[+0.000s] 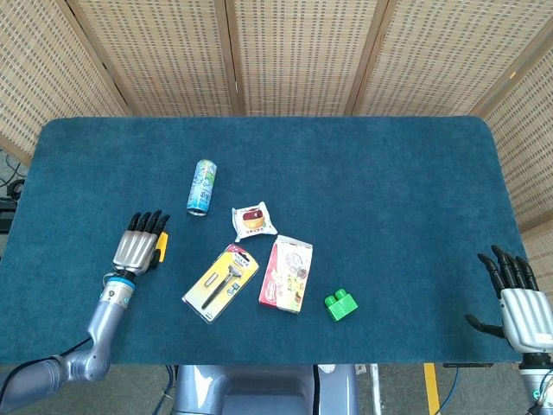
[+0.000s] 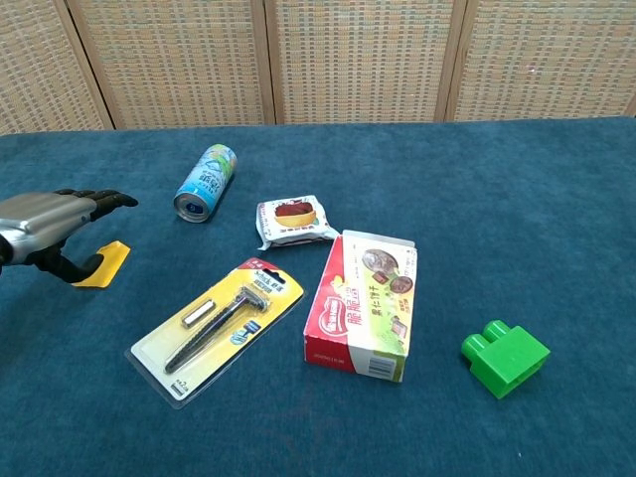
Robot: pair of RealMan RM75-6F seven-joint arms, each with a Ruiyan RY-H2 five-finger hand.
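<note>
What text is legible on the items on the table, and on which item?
None can be read with confidence.
Box: large white Chinese characters on the red side, blurred.
Razor pack: small print at the top and bottom of the yellow card, too small.
Can: lettering on the blue-green wrap, too blurred.
Snack packet: no legible text.
Green block and yellow piece: no markings visible.

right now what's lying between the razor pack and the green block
The pink snack box lies flat between the razor pack and the green block, close beside the pack and apart from the block. Both views show it, the chest view most clearly.
</note>
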